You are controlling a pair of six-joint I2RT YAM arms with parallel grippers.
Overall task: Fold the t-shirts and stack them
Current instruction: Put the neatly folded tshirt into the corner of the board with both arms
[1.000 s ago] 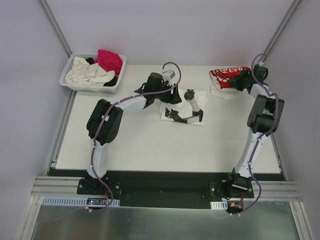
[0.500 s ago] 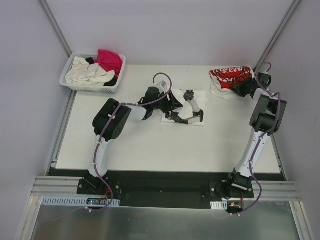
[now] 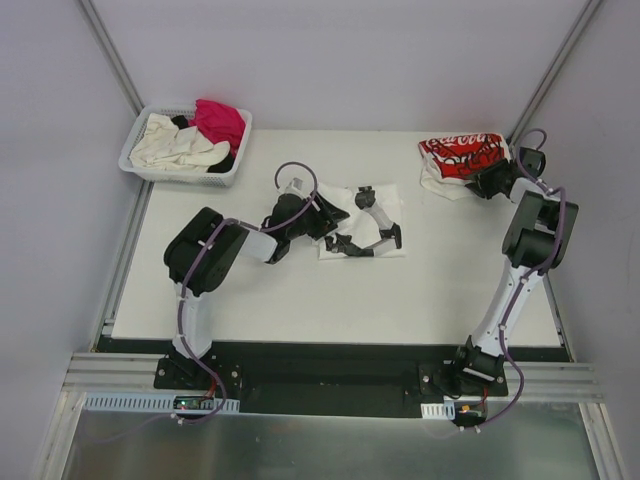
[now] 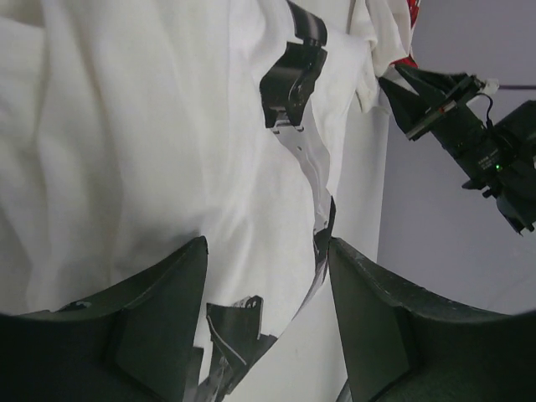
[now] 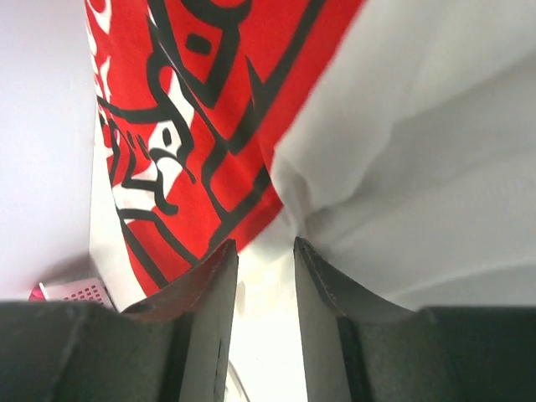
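A folded white t-shirt with a black print (image 3: 393, 203) lies mid-table, and it fills the left wrist view (image 4: 126, 126). My left gripper (image 3: 328, 222) is low at its left edge. Its jaws (image 4: 268, 247) stand open, with the shirt's printed hem and bare table between them. The white t-shirt with the red print (image 3: 455, 155) lies at the back right. My right gripper (image 3: 487, 181) is at that shirt's right side. It is open by a narrow gap (image 5: 265, 244), and the red print (image 5: 193, 100) and a white fold sit just past its tips.
A white slotted basket (image 3: 185, 176) at the back left corner holds cream, magenta and black t-shirts. The right arm's gripper (image 4: 440, 105) shows beyond the printed shirt in the left wrist view. Side walls stand close to both table edges.
My left gripper has drawn back to the left and nearer, from over the printed shirt to its left edge. The right gripper has moved lower and slightly nearer, at the red-print shirt's right side.
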